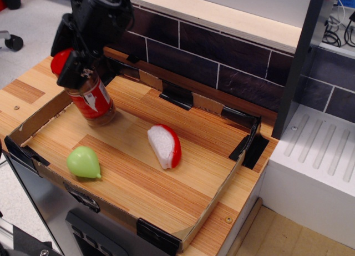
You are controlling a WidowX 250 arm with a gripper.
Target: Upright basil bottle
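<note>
Your black gripper (pixel 77 64) is at the upper left of the frame, clamped on the small clear basil bottle with red screw cap and red-and-white label (pixel 93 98); the jaws are closed around its neck just below the cap. The bottle sits in the upper left corner of the shallow cardboard-walled wooden tray (pixel 213 197), cap up and leaning toward the upper left. Its base appears to touch the tray floor, though you cannot confirm full contact from this view.

Status, as a judgement: the bottle is most of the way to upright but not yet vertical or released. Left for you: bring it square on its base, open the jaws, withdraw.

The green pear-shaped toy (pixel 84 162) at lower left and the red-and-white wedge toy (pixel 165 146) at centre lie well apart from the bottle.
</note>
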